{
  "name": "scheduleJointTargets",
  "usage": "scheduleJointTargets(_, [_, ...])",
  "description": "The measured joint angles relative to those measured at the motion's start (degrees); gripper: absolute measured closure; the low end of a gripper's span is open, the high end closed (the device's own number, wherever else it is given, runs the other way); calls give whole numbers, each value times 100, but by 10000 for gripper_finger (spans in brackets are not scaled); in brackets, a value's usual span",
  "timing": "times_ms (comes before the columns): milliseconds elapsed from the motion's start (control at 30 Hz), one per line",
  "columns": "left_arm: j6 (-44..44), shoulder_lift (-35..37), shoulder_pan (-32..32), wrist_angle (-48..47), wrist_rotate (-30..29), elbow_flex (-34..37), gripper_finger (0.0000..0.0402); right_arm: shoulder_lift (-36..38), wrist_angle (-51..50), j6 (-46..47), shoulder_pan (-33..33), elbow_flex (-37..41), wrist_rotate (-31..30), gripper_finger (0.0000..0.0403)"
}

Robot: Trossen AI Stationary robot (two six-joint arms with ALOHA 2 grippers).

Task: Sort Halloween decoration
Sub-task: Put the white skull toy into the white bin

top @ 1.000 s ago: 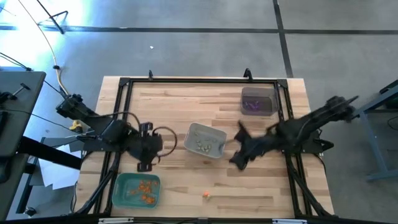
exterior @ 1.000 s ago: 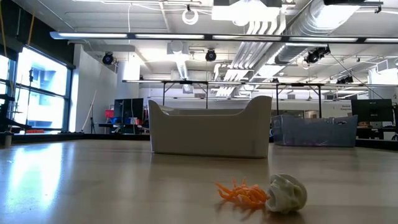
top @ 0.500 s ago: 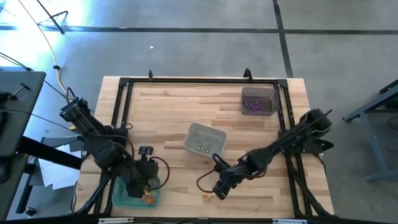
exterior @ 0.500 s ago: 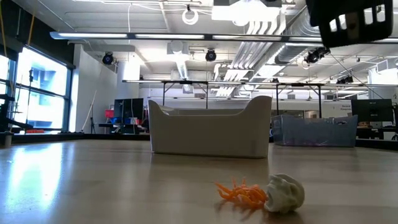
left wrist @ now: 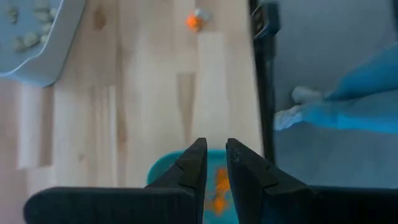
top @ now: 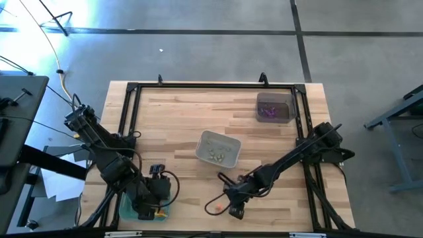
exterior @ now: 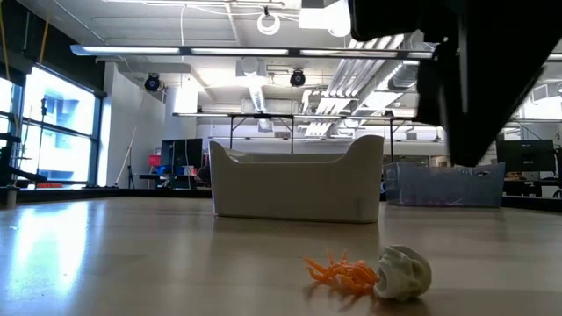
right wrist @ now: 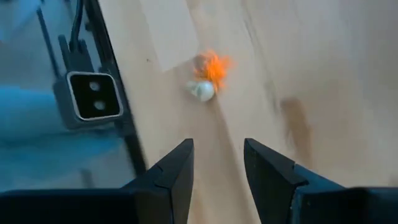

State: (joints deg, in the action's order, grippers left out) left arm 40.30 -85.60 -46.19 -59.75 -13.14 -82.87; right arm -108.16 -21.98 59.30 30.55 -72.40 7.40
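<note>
1. The left end effector (left wrist: 213,163) hangs over the green plastic tray (top: 127,206) at the table's near-left corner. Its fingers are nearly pressed together, with only a slim gap and nothing visible between them. Orange trinkets (left wrist: 219,186) lie in the tray just below the fingertips, so I judge that colour mostly sorted.
2. The pale grey tray (top: 219,147) mid-table holds whitish-beige pieces (top: 215,155), well beyond both end effectors.
3. The right end effector (right wrist: 216,163) has its fingers spread and empty above the wooden table (top: 185,112). Just ahead of them lie a spiky orange trinket (right wrist: 215,66) and a small whitish trinket (right wrist: 202,90), touching each other.
4. The dark tray (top: 273,106) at the far right holds purple trinkets (top: 268,112).
5. In my judgement, only this loose pair near the front edge remains to be sorted.
</note>
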Motion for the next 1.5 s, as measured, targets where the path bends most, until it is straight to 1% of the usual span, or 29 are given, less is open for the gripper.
scheduleJointTargets(133, [-17,0,0,431,19,-1,353,-35,108,-1371,18,-2,-379,269])
scheduleJointTargets(267, [-218,0,-31,666,17,-2,353,-35,454,-2703,26,-1,-393,269])
scheduleJointTargets(400, [-245,0,-102,687,17,-2,353,-35,613,-3352,26,-2,-387,269])
scheduleJointTargets(567, [-285,0,-253,617,-24,-2,353,-214,803,-3634,26,-2,-219,269])
scheduleJointTargets(667, [-162,0,-340,490,-137,-2,353,-454,1231,-3759,23,-1,10,269])
scheduleJointTargets(767, [-22,0,-403,417,-199,-2,353,-641,1430,-3705,26,0,62,269])
scheduleJointTargets(1000, [54,0,-428,352,-243,-2,353,-800,1490,-3882,21,0,-9,269])
scheduleJointTargets(1300, [60,0,-426,338,-247,-2,353,-1127,1956,-3546,21,-1,-15,269])
scheduleJointTargets(1500, [61,0,-426,339,-247,-2,353,-1143,1937,-3536,21,-4,-135,269])
